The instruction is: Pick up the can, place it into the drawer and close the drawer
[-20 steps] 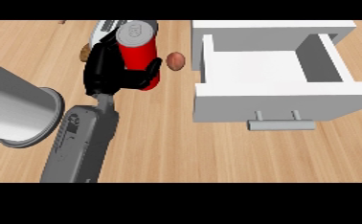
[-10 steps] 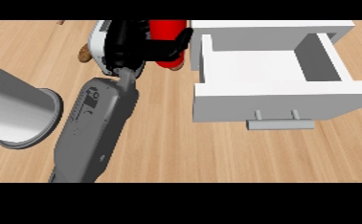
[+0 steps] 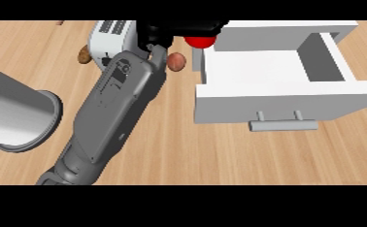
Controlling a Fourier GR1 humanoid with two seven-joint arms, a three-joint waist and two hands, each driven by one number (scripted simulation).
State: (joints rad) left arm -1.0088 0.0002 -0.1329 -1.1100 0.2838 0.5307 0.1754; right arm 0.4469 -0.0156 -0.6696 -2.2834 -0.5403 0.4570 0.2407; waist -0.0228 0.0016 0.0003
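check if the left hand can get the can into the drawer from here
Probably yes. The left hand holds the can just beside the far left corner of the drawer, which stands open; nothing shows between them.

Kitchen, prob: wood countertop (image 3: 179, 153) w/ white toaster (image 3: 109, 39) & pull-out drawer (image 3: 272, 95)
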